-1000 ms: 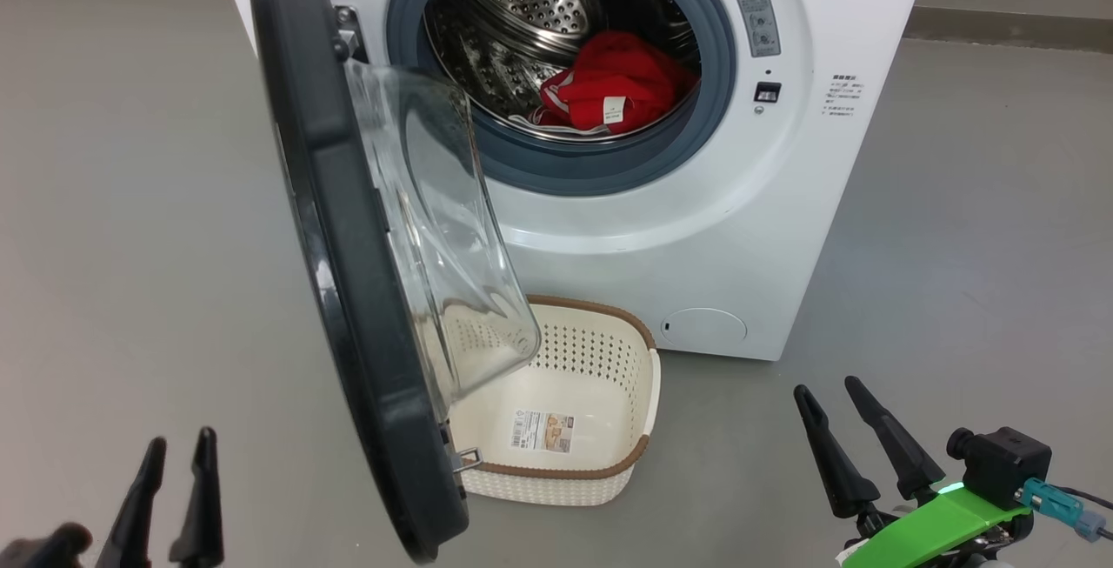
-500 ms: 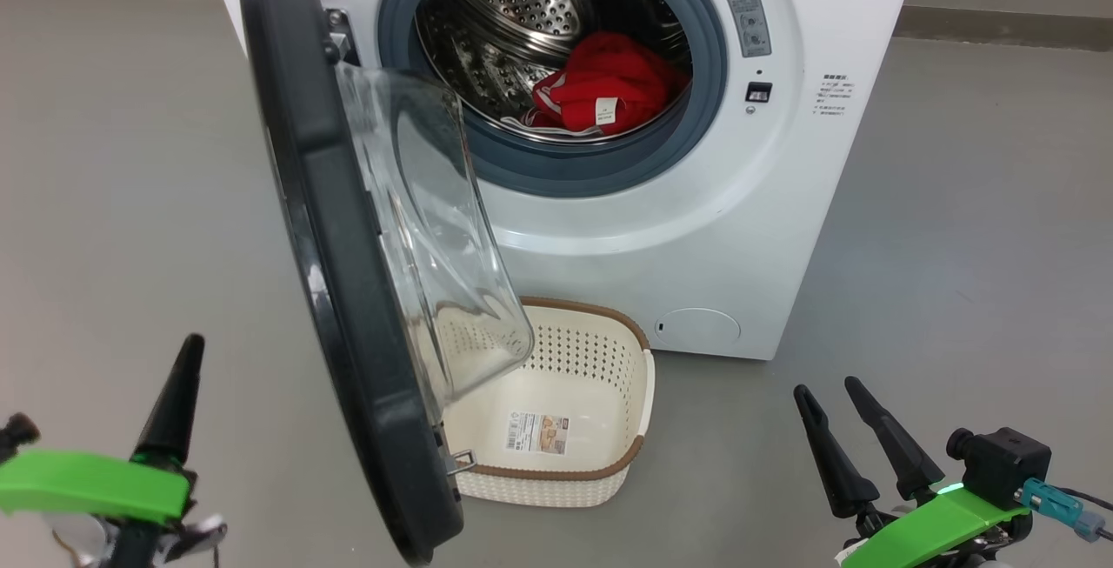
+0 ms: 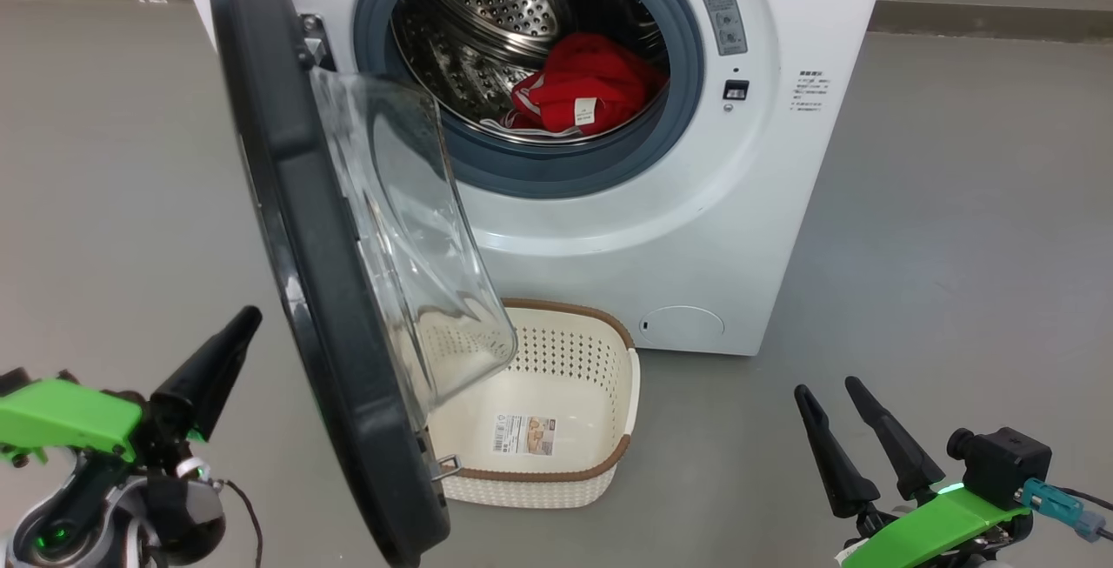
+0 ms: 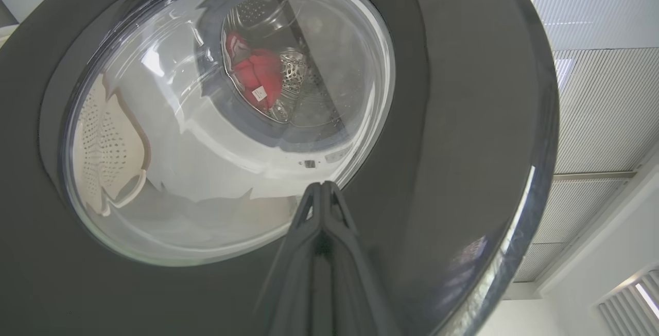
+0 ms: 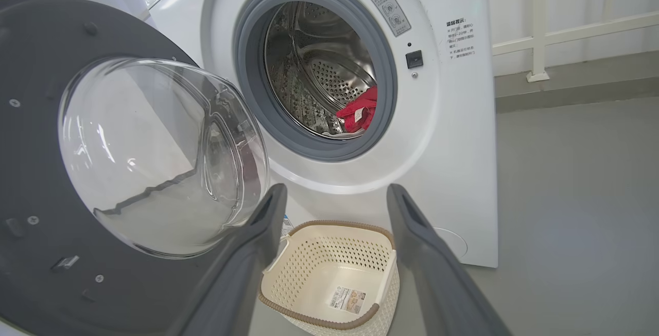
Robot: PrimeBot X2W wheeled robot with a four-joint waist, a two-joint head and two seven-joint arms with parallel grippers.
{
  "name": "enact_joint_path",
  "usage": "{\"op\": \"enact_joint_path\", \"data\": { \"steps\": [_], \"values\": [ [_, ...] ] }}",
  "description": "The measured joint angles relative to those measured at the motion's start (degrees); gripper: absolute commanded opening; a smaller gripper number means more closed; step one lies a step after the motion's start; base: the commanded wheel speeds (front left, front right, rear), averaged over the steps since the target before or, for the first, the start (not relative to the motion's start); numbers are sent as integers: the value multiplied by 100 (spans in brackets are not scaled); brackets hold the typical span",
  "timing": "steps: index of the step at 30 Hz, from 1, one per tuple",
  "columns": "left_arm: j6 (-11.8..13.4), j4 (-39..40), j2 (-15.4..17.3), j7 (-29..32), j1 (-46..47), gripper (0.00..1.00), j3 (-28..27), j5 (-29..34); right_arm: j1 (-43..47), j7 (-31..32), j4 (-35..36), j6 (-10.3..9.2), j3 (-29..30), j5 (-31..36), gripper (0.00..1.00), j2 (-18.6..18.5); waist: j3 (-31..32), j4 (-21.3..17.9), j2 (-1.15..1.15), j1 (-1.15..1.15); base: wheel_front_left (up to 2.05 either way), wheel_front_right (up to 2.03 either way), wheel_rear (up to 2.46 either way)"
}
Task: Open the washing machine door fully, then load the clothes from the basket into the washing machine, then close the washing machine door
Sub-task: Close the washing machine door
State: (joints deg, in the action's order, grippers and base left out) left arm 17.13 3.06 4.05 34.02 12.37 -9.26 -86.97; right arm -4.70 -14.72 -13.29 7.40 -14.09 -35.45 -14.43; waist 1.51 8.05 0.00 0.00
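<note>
The white washing machine (image 3: 696, 229) stands with its round black door (image 3: 304, 229) swung out towards me, edge-on, its clear glass bowl (image 3: 391, 220) facing the drum. The red clothes (image 3: 578, 85) lie inside the steel drum, white label showing. The cream basket (image 3: 574, 350) sits on the floor under the door with nothing in it but its sticker. My left gripper (image 3: 250, 317) is shut, its tip close to the door's outer face (image 4: 463, 120), by the lower rim of the window (image 4: 226, 115). My right gripper (image 3: 826, 390) hangs open at the lower right, well off the machine.
Grey floor spreads out on both sides of the machine. A low kerb runs along the back (image 3: 991, 20). A white railing post (image 5: 538, 22) stands to the machine's right. The open door overhangs the basket's left part.
My left gripper has risen from the bottom edge and turned, its tip now pointing up and right at the door's outer face. The camera has shifted slightly. The right gripper has stayed put.
</note>
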Motion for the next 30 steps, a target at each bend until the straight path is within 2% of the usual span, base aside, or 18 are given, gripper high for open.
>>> {"op": "enact_joint_path", "data": {
  "steps": [4,8,18,30],
  "values": [
    [261,65,-7,171,102,0,14,-136,0,0,1,0,3,0,100,-1,-6,-51,0,0,0,0,0],
    [375,149,-3,322,140,0,87,-176,0,0,0,0,2,0,100,0,-12,-108,0,0,0,0,0],
    [487,338,-12,423,193,0,199,-263,-1,0,0,0,19,0,100,18,-19,-315,0,0,0,0,0],
    [499,542,-44,421,192,0,394,-263,-2,0,0,0,29,0,100,29,-24,-769,0,0,0,0,0]
  ]
}}
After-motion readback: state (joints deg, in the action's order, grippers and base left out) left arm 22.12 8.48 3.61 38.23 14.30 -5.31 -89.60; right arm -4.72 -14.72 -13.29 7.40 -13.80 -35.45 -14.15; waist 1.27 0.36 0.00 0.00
